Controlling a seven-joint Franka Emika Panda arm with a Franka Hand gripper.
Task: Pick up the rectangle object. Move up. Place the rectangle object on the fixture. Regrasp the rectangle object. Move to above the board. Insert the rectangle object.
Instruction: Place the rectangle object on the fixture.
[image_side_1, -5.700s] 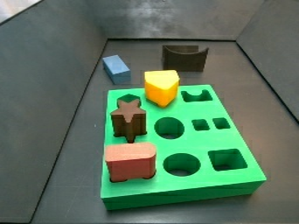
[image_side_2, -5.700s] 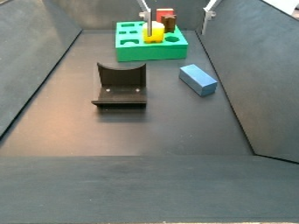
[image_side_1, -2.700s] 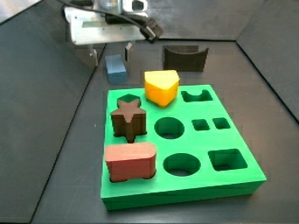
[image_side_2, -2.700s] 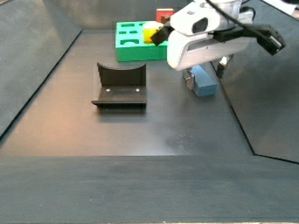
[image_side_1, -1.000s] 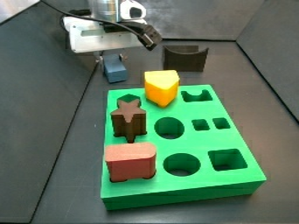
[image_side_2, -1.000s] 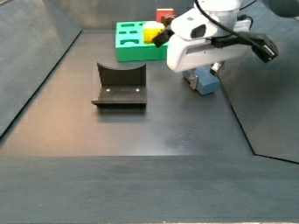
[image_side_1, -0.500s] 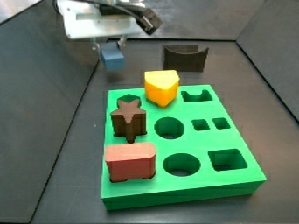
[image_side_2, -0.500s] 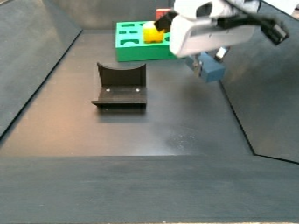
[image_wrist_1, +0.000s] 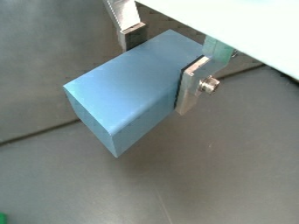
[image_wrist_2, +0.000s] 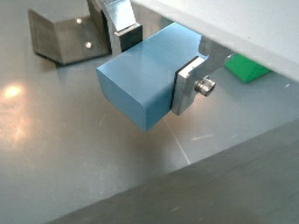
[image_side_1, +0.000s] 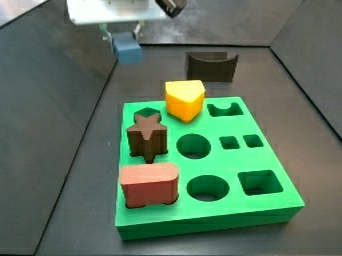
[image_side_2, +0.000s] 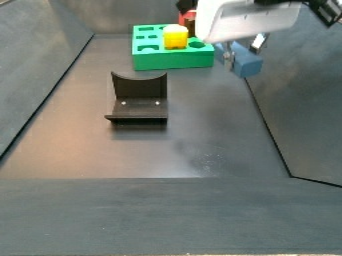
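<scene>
Starting with the board: its slots lie well below and apart from the load, so insertion is not yet done. You still have placement on the fixture, regrasp, transfer and insertion to complete; pick-up looks finished. Note that the gripper hangs high above the floor, beyond the board's far end, jaws clamped on the rectangle object. Check the fixture: it is empty in both side views. A wrist view shows finger contact on the block's sides; the side views show clearance above the floor instead.
</scene>
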